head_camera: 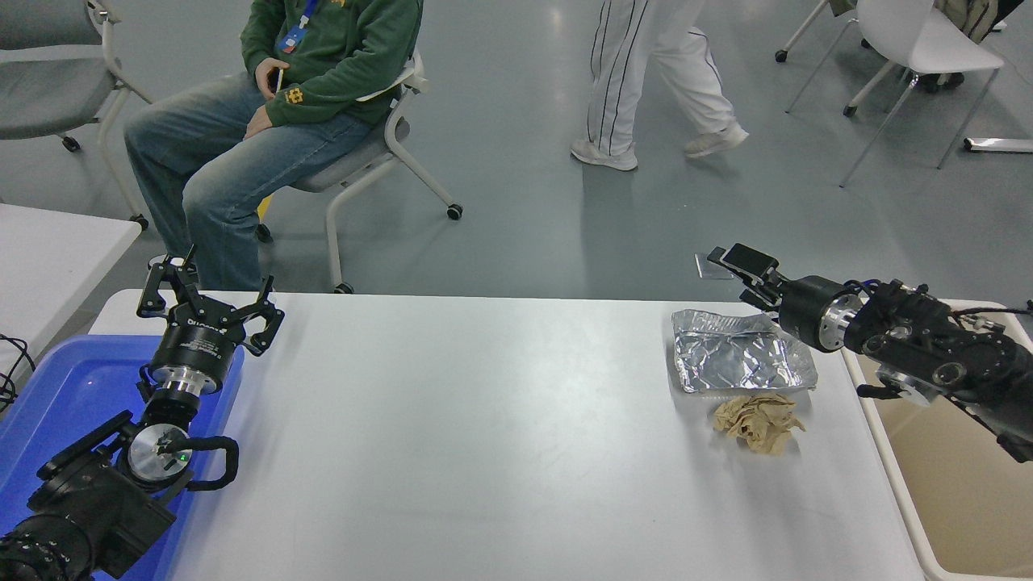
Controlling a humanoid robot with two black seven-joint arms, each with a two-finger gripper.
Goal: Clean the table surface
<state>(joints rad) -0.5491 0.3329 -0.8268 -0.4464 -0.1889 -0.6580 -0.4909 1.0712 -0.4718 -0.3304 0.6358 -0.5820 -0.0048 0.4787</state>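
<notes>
Head view: the table surface [484, 436] is filling the lower frame, with crumpled foil [738, 352] and a brown paper wad [759, 421] still lying at right, so cleaning is looking barely begun. Right pincer [738, 270] is hovering beyond the foil, grip unclear. Left pincer [206, 298] is sitting released, lower left.

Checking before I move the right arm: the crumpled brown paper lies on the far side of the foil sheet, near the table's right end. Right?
Not quite. The head view shows the crumpled brown paper on the near side of the foil sheet, toward the robot, not the far side. Both do lie near the right end of the table surface.
</notes>
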